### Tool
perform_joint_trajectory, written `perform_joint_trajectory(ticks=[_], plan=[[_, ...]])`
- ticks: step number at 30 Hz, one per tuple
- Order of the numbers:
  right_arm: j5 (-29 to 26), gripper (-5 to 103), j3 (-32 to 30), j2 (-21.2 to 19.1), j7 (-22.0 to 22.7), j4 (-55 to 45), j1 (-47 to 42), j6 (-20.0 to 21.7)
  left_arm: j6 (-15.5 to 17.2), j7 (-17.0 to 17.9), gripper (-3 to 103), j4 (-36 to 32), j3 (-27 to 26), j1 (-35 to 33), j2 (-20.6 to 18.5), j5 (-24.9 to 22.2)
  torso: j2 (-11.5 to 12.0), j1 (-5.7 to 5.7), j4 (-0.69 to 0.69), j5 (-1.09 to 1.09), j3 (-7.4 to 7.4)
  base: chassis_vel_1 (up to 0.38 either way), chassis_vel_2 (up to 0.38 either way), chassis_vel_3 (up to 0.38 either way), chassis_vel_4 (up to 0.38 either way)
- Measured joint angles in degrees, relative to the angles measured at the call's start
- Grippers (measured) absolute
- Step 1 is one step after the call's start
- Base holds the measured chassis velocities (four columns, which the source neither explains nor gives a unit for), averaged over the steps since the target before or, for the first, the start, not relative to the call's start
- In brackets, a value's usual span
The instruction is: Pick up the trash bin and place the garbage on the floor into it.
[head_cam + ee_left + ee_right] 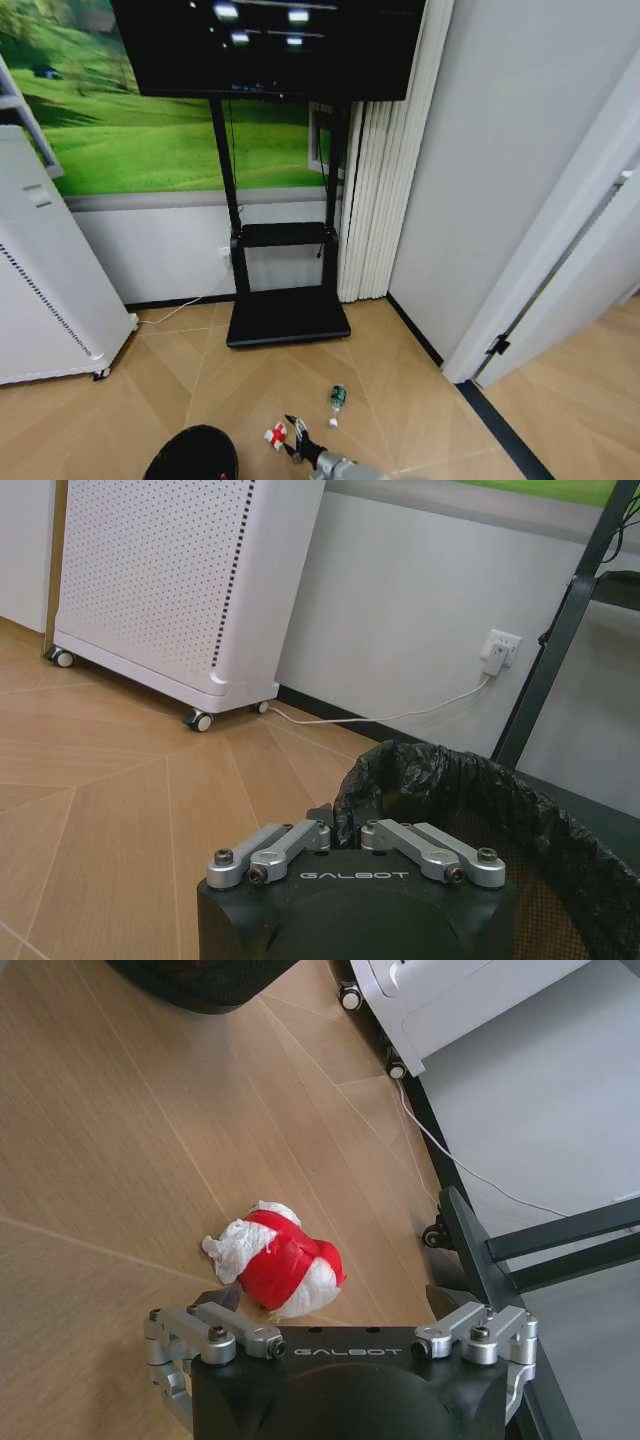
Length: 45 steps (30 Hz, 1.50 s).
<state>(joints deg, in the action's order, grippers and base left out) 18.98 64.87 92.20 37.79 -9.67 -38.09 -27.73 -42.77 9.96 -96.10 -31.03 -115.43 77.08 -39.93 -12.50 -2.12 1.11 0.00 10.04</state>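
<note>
While the left gripper (345, 832) was pinched tight on the trash bin's (192, 455) liner rim at the head view's bottom left, the right gripper (340, 1290) sat low at bottom center, fingers spread wide with nothing in them, right over a red-and-white wrapper (275, 1260) on the floor (420, 420). Just up and right of it lay the little bottle (338, 398).

You see even, bright indoor light with soft shadows. Ceiling lamps glare on the dark screen (270, 45). The head view bends straight lines near its edges; both wrist views stay sharp throughout.
</note>
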Motion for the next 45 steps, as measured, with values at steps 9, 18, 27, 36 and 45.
perform_joint_trajectory(ticks=[9, 18, 27, 36, 45], plan=[[0.06, 100, 0.58, -0.03, -0.03, 0.92, -0.19, 0.64, -0.08, -0.25, 8, -0.12, 0.03, 0.05, 0.02, -0.14, -0.01, 0.0, 0.0, 0.0, 0.01, 0.0, 0.0, 0.0, 0.0], [0.12, 100, 3.15, -0.05, 1.43, 1.55, -0.05, 4.08, -0.46, -0.64, 8, 0.25, 0.1, 0.13, 0.4, -0.54, -0.02, -0.01, 0.0, 0.01, 0.01, 0.0, 0.0, 0.0, 0.0], [0.03, 100, 5.52, -0.02, 1.96, 2.95, 0.27, 5.1, -0.48, -0.74, 8, 0.38, 0.0, 0.34, 0.43, -0.61, -0.03, 0.0, 0.0, 0.01, 0.01, 0.0, 0.0, 0.0, 0.0], [-0.47, 101, 6.28, -0.05, 0.74, 3.33, 0.61, 3.76, -0.4, -0.84, 8, 0.3, 0.06, 0.51, 0.7, -0.63, -0.05, 0.0, 0.01, -0.01, 0.01, 0.0, 0.0, 0.0, 0.0], [-0.56, 71, 6.82, -0.07, -0.12, 3.84, 0.41, 3.46, -0.33, -0.95, 8, 0.29, 0.2, 0.61, 0.86, -0.62, -0.03, -0.02, -0.01, 0.01, 0.03, 0.0, 0.0, 0.0, 0.0]])
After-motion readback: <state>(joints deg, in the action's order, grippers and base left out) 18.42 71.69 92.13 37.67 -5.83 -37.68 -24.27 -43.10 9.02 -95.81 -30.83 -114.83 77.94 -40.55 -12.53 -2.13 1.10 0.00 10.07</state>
